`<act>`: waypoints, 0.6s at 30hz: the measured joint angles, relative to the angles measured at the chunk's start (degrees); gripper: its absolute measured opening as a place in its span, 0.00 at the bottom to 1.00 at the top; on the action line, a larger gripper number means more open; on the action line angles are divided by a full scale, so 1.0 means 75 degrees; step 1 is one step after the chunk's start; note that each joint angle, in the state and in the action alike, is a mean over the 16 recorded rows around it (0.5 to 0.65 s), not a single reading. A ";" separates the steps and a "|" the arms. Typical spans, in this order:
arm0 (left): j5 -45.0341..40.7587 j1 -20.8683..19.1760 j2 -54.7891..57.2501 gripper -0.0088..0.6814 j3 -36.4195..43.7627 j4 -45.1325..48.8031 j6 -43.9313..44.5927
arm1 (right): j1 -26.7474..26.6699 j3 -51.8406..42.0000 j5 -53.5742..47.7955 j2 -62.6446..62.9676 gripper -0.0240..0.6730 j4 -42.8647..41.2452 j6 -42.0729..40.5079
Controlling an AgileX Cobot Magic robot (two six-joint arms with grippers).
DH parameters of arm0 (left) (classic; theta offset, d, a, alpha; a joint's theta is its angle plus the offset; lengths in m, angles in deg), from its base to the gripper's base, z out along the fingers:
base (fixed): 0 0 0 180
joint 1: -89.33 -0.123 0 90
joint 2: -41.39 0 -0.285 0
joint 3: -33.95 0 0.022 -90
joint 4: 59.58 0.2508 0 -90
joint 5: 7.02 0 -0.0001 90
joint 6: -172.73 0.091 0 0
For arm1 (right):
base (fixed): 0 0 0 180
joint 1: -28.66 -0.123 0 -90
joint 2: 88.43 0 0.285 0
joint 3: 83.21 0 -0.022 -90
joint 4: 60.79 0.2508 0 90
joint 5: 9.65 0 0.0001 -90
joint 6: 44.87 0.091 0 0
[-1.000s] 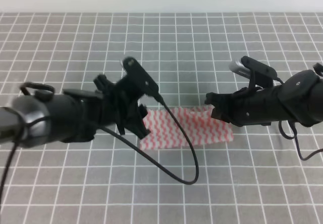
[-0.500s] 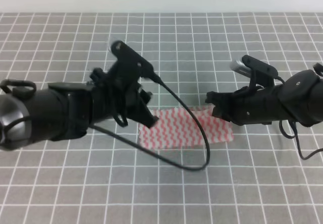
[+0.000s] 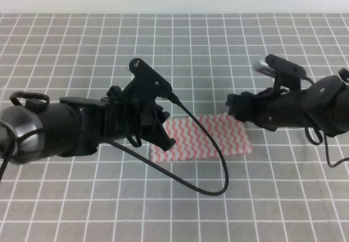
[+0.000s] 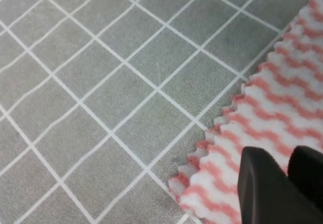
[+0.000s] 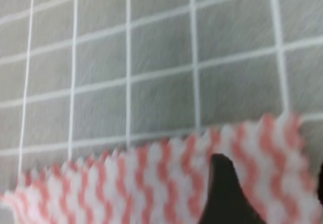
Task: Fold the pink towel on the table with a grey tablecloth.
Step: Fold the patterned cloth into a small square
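Towel [image 3: 203,137]: lying flat on the grey tabletop [image 3: 218,46], spanning the gap between both tools.
Left tool [image 3: 163,138]: sitting over the towel's far-left corner; fingers [image 4: 267,191] nearly together above cloth; grip state cannot be judged.
Right tool [image 3: 233,107]: hovering at the towel's far-right corner; fingers look parted.
Reason: probably lining up on opposite ends to fold.

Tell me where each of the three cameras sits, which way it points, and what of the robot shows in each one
Exterior high: above the front, looking down the table with a grey tablecloth; both arms show, left gripper, right gripper.
Left wrist: on the left arm, looking down at the pink towel corner; dark fingertips show.
Right wrist: on the right arm, facing the towel's edge; one fingertip shows.
Shared: the towel and grid.
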 joint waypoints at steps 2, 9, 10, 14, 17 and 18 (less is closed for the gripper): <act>0.0011 0.0000 0.0019 0.17 0.0001 0.0010 -0.0079 | -0.0001 0.0006 0.0062 0.0006 0.49 0.0002 -0.0004; 0.0006 0.0000 0.0030 0.12 0.0000 0.0029 -0.0813 | -0.0001 0.0121 -0.0253 0.0048 0.40 -0.0037 -0.0175; -0.0012 0.0000 0.0030 0.11 0.0002 0.0029 -0.0927 | -0.0001 0.0145 -0.0368 0.0054 0.37 -0.0049 -0.0212; -0.0097 0.0001 0.0042 0.07 0.0034 0.0059 -0.1388 | -0.0001 0.0239 -0.0948 0.0077 0.24 -0.0148 -0.0356; -0.0203 0.0001 0.0041 0.04 0.0120 0.0049 -0.1691 | -0.0001 0.0309 -0.1428 0.0083 0.14 -0.0242 -0.0464; -0.0251 0.0001 0.0042 0.03 0.0162 0.0039 -0.1764 | -0.0001 0.0329 -0.1574 0.0083 0.11 -0.0273 -0.0499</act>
